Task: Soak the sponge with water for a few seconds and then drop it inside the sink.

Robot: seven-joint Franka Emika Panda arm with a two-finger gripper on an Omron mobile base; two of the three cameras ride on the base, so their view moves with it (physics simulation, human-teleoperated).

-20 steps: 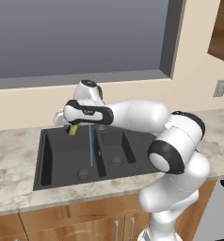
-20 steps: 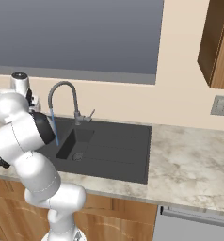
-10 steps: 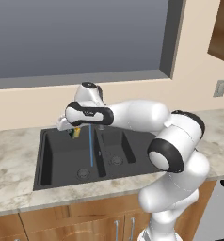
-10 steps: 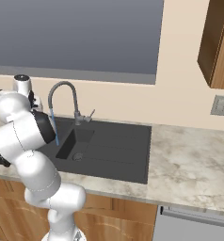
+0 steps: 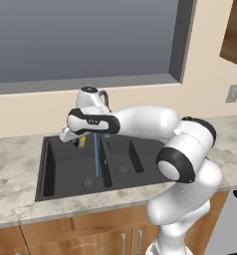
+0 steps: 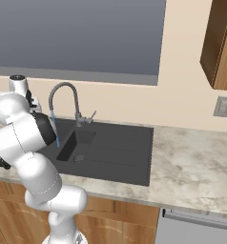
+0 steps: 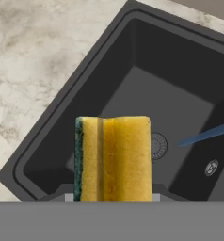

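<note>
**Nearly under the stream: sponge held over the left basin**

Clamped in the gripper point(image 5: 78, 141), the sponge point(image 7: 113, 159) hangs above the left basin of the sink point(image 5: 56, 172), close beside the water point(image 5: 96, 154) but, as far as the left base view shows, not yet in it. In the hand view the stream point(image 7: 205, 133) crosses the right side of the frame, well clear of the block. The hold looks chosen for soaking: the grip keeps the sponge over the basin, so any drip or a later drop would land inside, and only a short sideways move seems needed to bring it under the flow.

The sponge itself is a small upright block, yellow across most of its face with a thin dark green scrub layer along its left edge in the hand view. A faint vertical crease runs down the yellow part, which may come from the squeeze of the jaws. No wetness can be told from the rendering.

Below it lies the dark basin floor with its round drain point(image 7: 157, 145). The grey gooseneck faucet point(image 6: 64, 101) arches over the sink, and marbled counter point(image 7: 34, 70) surrounds the rim.
</note>
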